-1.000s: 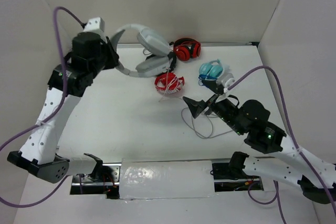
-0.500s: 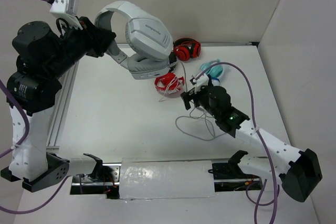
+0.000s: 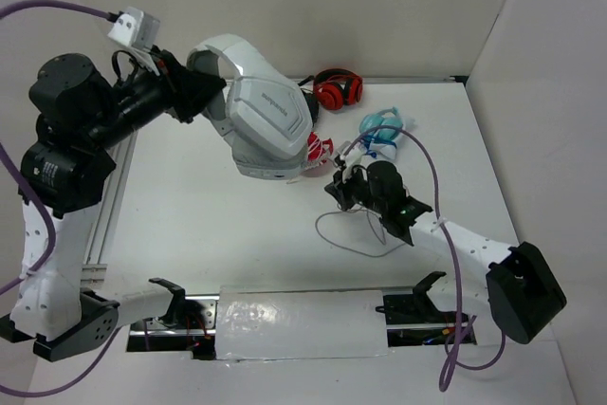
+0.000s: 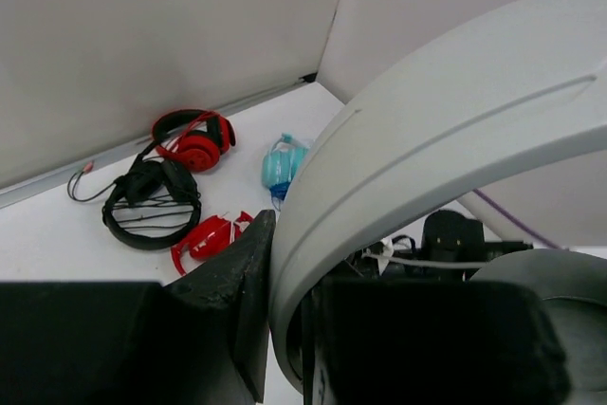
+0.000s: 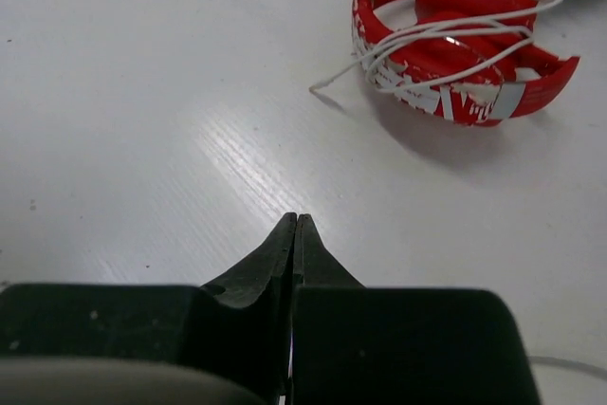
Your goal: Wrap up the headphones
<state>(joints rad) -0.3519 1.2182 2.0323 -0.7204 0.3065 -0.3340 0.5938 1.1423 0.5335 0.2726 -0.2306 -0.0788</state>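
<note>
The large grey-white headphones (image 3: 270, 120) hang in the air over the back left of the table. My left gripper (image 3: 194, 92) is shut on their wide headband. In the left wrist view the headband (image 4: 455, 139) arches across the frame, with the left gripper (image 4: 289, 263) closed on both sides of it. Their thin grey cable (image 3: 327, 234) lies in a loose loop on the table. My right gripper (image 3: 332, 189) is low over the table just above that loop. In the right wrist view the right gripper (image 5: 296, 220) is shut, and nothing shows between its tips.
A red pair wound in white cord (image 5: 455, 54) lies just beyond the right gripper. At the back are a red-and-black pair (image 3: 337, 92), a light blue pair (image 3: 379, 125) and a black pair (image 4: 152, 206). White walls close the back and right sides.
My left arm has raised and turned the headphones. My right gripper has moved left toward the cable loop and gone from open to shut.
</note>
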